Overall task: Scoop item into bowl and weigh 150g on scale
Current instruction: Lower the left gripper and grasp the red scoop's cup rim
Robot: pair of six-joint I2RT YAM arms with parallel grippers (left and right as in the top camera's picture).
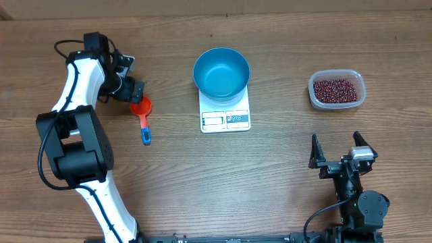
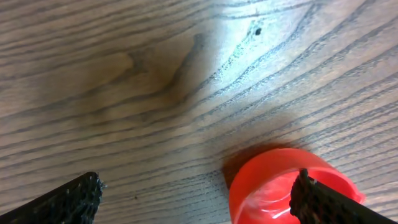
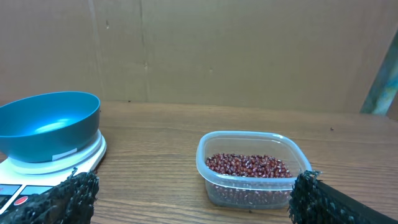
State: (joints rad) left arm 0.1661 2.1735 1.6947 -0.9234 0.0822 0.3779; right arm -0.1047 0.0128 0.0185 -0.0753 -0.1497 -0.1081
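loose tiny dark maroon beans [image 3: 247, 166] scatter easily, so the spread left fingers [image 2: 323, 204] should pinch the handle of the light red plastic scoop [image 1: 142, 109].

My left arm [image 1: 76, 79] is built of smooth white shells joined by bulky black joint housings [image 1: 71, 145]. A thin black cable [image 1: 64, 44] loops out near its far end. My left fingers [image 2: 65, 200] are black, their faces covered in a fine pebbled grip texture that leaves the edges looking ragged. My right arm [image 1: 351, 185] is black all over, with a small pale grey block [image 1: 363, 154] on top. A second black cable [image 1: 314, 217] curves out by its base. My right fingers [image 3: 65, 198] carry the same black, knobbly texture.
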